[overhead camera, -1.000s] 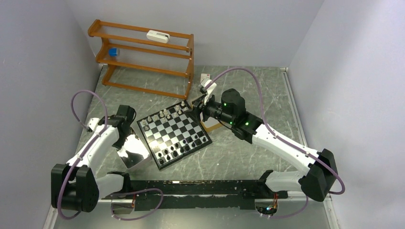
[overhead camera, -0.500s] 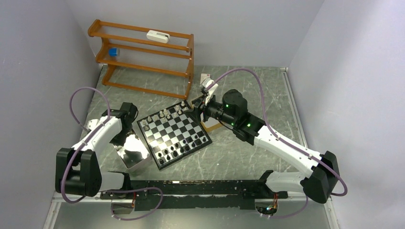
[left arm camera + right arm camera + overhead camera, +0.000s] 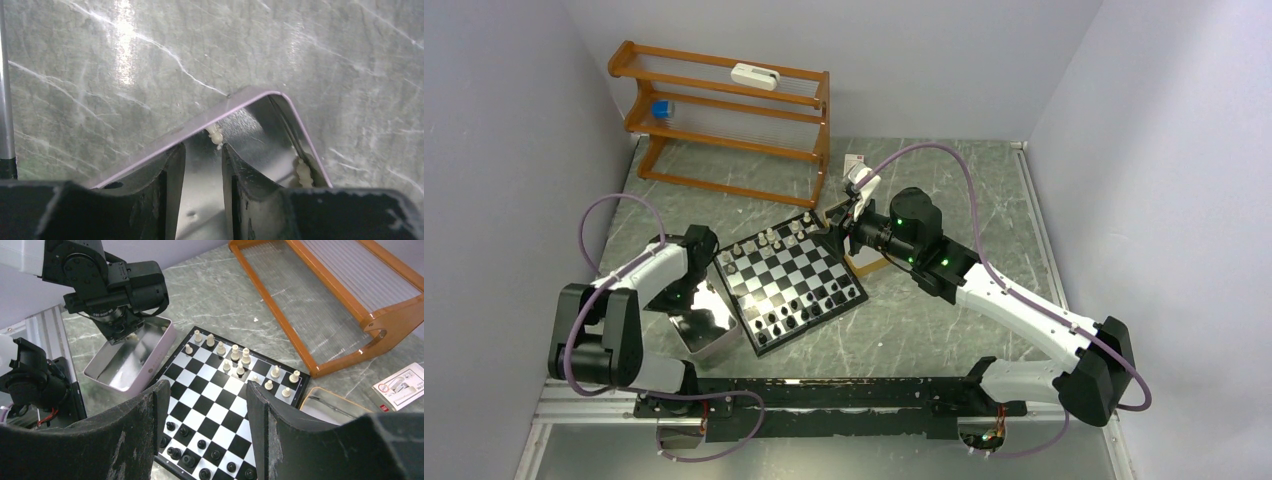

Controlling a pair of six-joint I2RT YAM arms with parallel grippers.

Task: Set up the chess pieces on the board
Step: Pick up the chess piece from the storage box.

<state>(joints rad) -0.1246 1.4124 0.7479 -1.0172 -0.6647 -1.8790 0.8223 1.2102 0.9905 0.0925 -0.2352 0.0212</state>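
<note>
We find the board (image 3: 220, 405) lying flat below the right gripper (image 3: 207, 388), seen through the gap between its jaws, which stand apart with nothing in them. Cream chess pieces (image 3: 235, 357) stand loosely along the rows farthest from those jaws, and black chess pieces (image 3: 200, 460) fill the rows nearest them. The board is smooth and glossy, with black and silvery checks inside a thin black border.

The left gripper (image 3: 202, 150) reaches into a shiny metal tray (image 3: 250, 97) with rounded corners and a pale pink rim. Its jaws are apart and grip nothing. One small cream piece (image 3: 216, 135) lies just ahead of the tips against the tray wall. A second piece (image 3: 302, 172) lies to their right by the side wall. The wall and corner hem the tips in.

Beyond the right jaws we note a wooden rack (image 3: 395, 320) of orange-brown rails strung with thin wires, a second tray (image 3: 327, 402) just beside the board's corner, and a printed card (image 3: 402, 385). All rest on a grey, veined table (image 3: 300, 50).
</note>
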